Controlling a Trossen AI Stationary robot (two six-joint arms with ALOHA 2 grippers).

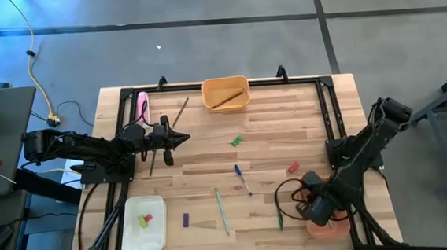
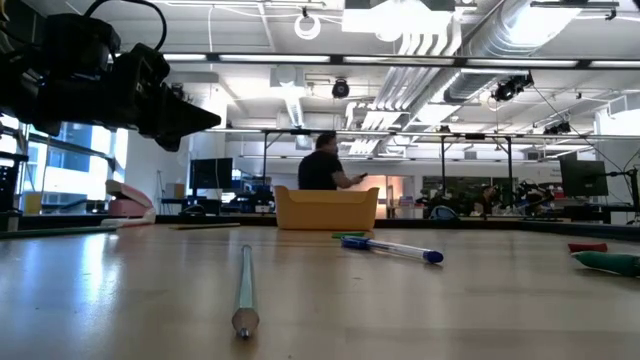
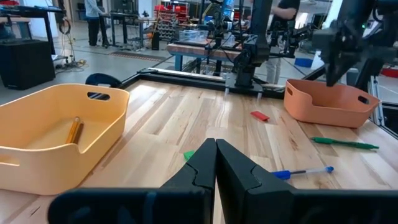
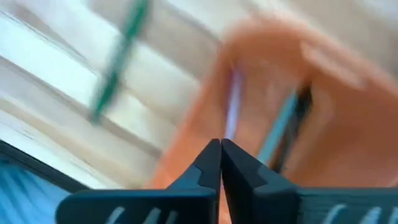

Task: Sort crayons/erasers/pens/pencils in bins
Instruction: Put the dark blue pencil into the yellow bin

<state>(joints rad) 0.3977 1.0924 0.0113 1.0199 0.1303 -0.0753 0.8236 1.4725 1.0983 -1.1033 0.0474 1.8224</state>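
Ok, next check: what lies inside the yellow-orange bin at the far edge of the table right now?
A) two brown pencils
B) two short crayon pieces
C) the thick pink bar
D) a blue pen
A: the high view shows two brown pencils lying slantwise in the yellow-orange bin, and the left wrist view shows the same pair alone on its floor.

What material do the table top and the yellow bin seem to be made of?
The table top looks like pale wood, joined in planks: grain lines and seams show. The yellow bin looks like smooth matte plastic, with rounded moulded walls and a cut handle slot.
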